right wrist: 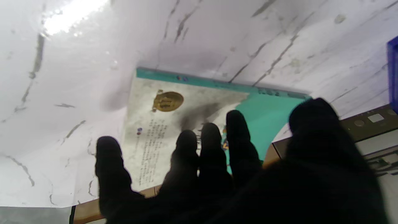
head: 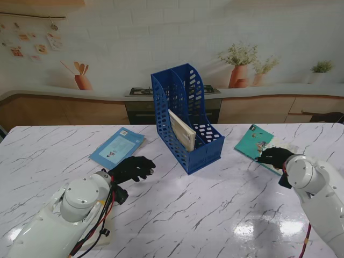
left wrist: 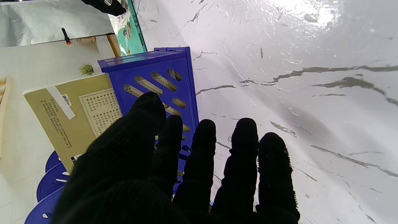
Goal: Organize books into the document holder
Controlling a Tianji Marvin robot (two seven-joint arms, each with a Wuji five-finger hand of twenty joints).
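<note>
Right hand [head: 274, 157] fingers spread, resting on teal book [head: 257, 142] at table's [head: 204, 215] back edge. Left hand [head: 131, 167] spread, empty, just beside blue book [head: 117, 146]; document holder [head: 185, 115] between them.

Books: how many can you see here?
3. A tan book stands in the blue holder. A blue book lies flat on the table to the holder's left. A teal book lies to its right, under the right hand. The holder may hide others.
</note>
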